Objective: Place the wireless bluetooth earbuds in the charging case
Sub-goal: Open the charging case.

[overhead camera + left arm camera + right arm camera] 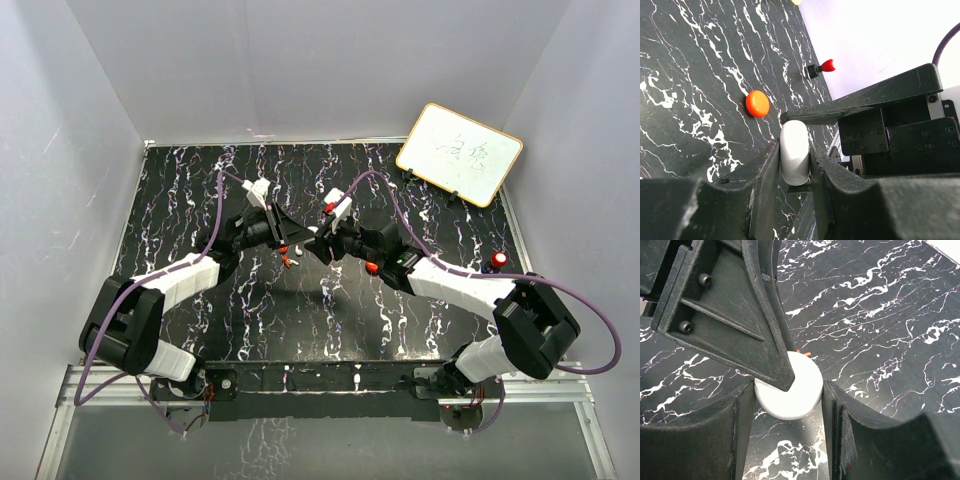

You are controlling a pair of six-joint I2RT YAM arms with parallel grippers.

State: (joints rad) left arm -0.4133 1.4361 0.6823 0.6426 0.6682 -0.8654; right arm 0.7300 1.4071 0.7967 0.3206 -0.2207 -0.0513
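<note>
Between the left gripper's fingers the white charging case stands edge-on, seemingly pinched across its flat faces. The right gripper clamps the same case across its width. Tiny earbuds seem to lie on the worktop just near-side of the case, closer to the left arm. Lid and sockets are hidden.

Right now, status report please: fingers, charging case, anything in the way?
Left gripper fingers pinch the white case across its faces. Right gripper fingers grip its rim. Orange disc lies apart on the table, not blocking.
</note>
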